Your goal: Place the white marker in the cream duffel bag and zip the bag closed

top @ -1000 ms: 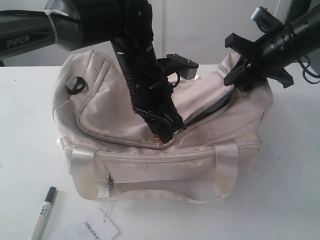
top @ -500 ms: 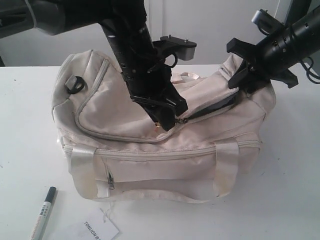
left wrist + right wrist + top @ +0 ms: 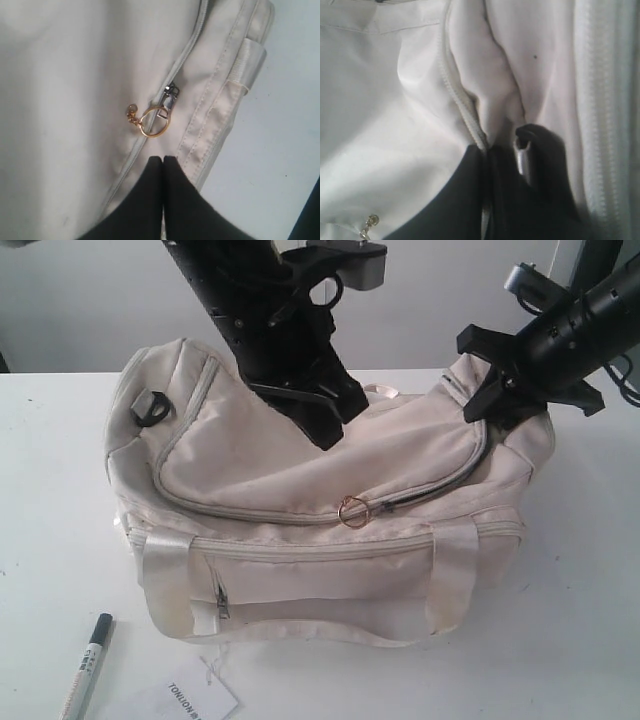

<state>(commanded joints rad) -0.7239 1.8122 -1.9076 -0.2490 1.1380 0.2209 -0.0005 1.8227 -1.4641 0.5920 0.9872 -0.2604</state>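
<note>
Left fingers (image 3: 140, 210): pressed together, gripping nothing, tips just short of the gold ring pull (image 3: 154, 121) and not touching it. Right fingers (image 3: 455, 210): closed tight on a fold of the cream duffel bag (image 3: 300, 580) beside the right end of the zip (image 3: 430, 490), pinning that end in place.

Not in the bag yet: look for the white marker (image 3: 88, 665) on the worktop (image 3: 580, 640) at the near left, apart from the bag and just left of a white paper tag (image 3: 200, 698).

Judging by that, next up: fetching it.
- Spread the left fingers before dropping.
- Straddle the barrel across its middle rather than at the dark cap (image 3: 102, 623).
- Stay off the tag, to lift the pen alone.

Worth checking the mouth too. Right of the pull, only a thin dark slit along the zip, with the flap (image 3: 260, 455) sagging flat over it; cannot tell the width of any gap. Probably best to raise that end with the right hold, or run the pull further left, before bringing the pen over. Keep the right pinch firm, ready to pull against when zipping.

Left arm (image 3: 270, 330): dropping steeply from the top of the exterior view, wrist bent, fingers aimed down at the flap and hanging clear above it. Right arm (image 3: 590, 310): slanting in from the far right, down and leftward onto the bag's right shoulder.
</note>
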